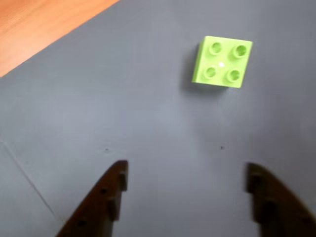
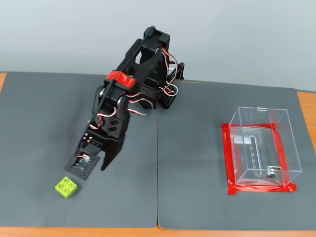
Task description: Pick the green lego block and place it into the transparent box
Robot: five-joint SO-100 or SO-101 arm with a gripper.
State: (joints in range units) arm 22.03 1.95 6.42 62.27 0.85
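The green lego block [image 1: 222, 61] lies studs-up on the grey mat, in the upper right of the wrist view and well ahead of my fingertips. In the fixed view the green lego block [image 2: 66, 187] sits near the front left of the mat, just below and left of my gripper [image 2: 89, 165]. My gripper [image 1: 185, 177] is open, its two dark fingers spread wide with nothing between them. The transparent box [image 2: 261, 148] stands far to the right in the fixed view, empty, with red tape around its base and a small metal fitting inside.
Two grey mats [image 2: 207, 197] cover the table, meeting at a seam down the middle. Bare wooden tabletop [image 1: 39, 24] shows at the upper left of the wrist view. The arm's base [image 2: 163, 94] stands at the back centre.
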